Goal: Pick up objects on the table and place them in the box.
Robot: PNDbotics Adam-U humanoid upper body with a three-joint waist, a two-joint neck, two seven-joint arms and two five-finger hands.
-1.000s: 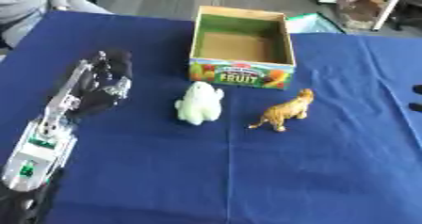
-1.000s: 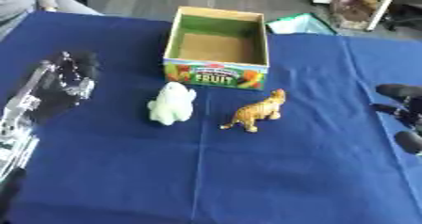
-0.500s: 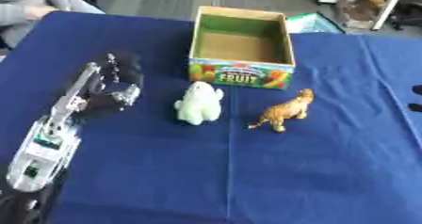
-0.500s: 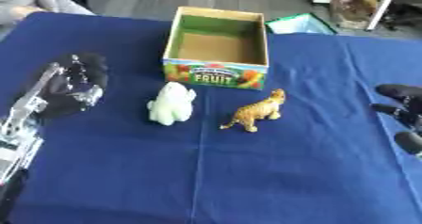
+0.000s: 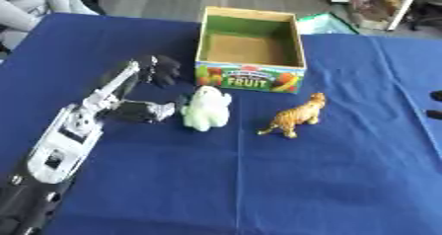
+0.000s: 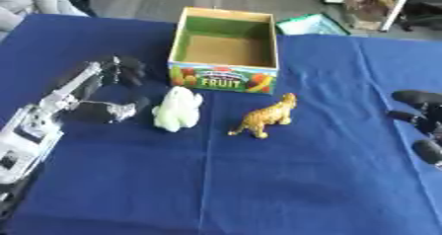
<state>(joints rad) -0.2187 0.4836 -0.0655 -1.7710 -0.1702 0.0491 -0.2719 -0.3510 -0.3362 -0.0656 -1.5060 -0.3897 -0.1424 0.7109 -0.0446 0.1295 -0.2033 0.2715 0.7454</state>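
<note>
Left hand [image 5: 148,92] has advanced toward white plush toy [image 5: 205,111], fingers spread wide beside it, holding nothing. Toy lies before the box [image 5: 250,76]; tiger [image 5: 295,117] alongside. Right hand [image 6: 421,121] idles, fingers relaxed.

Table [image 5: 259,189] covered in matt blue cloth, smooth with faint creases. Box [image 5: 251,49]: cardboard, plain matt brown floor and green inner walls, printed fruit label on front looks slightly glossy. White plush animal [image 5: 205,109]: soft fuzzy fabric. Tiger figure [image 5: 296,116]: hard plastic, orange with dark stripes, smooth, slight sheen. Left hand [image 5: 147,91]: black plastic fingers, fairly matt; forearm behind it bare silver metal and white glossy casing. Right hand [image 6: 421,125]: black, smooth, dull sheen.
</note>
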